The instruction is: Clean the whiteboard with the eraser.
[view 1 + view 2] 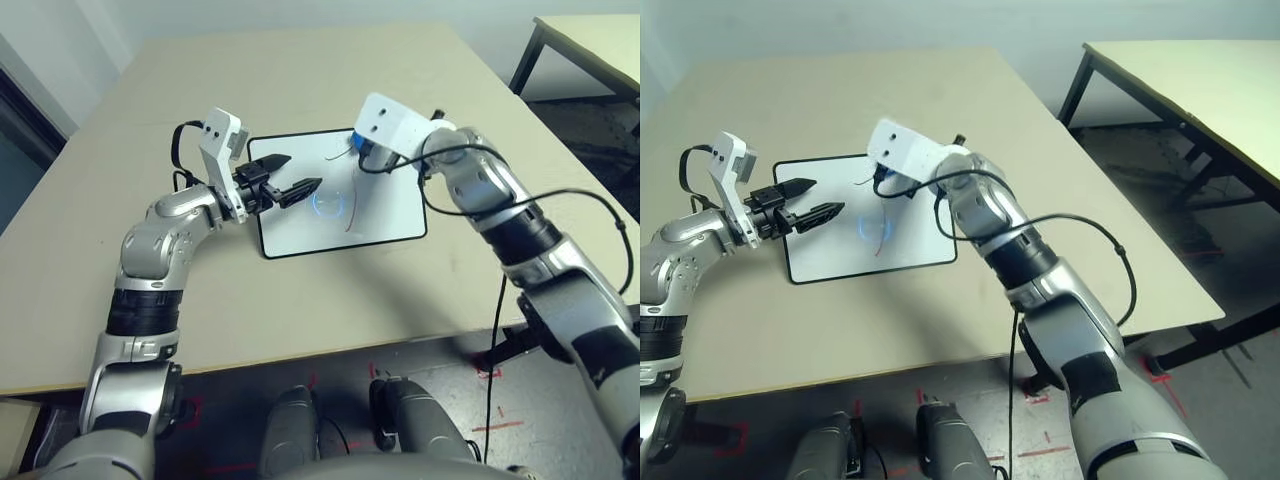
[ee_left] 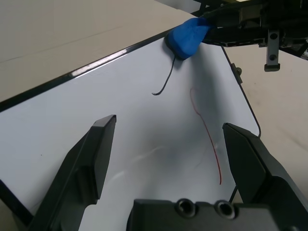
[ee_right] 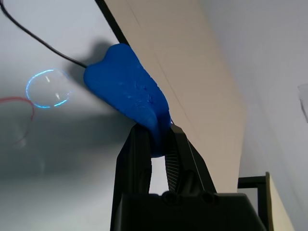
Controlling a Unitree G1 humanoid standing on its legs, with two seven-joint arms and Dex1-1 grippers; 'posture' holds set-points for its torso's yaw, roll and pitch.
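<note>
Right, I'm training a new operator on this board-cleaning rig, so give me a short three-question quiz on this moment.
1. True or false: the right claw is shut on the small bright-blue eraser block.
2. Which marks are on the white rectangular black-framed whiteboard? A) a green grid B) a thin black stroke and a thin red line C) none
3. Fill in: the left claw hangs over the whiteboard with its fingers ____.

Key: 1 true; 2 B; 3 open, holding nothing.
</note>
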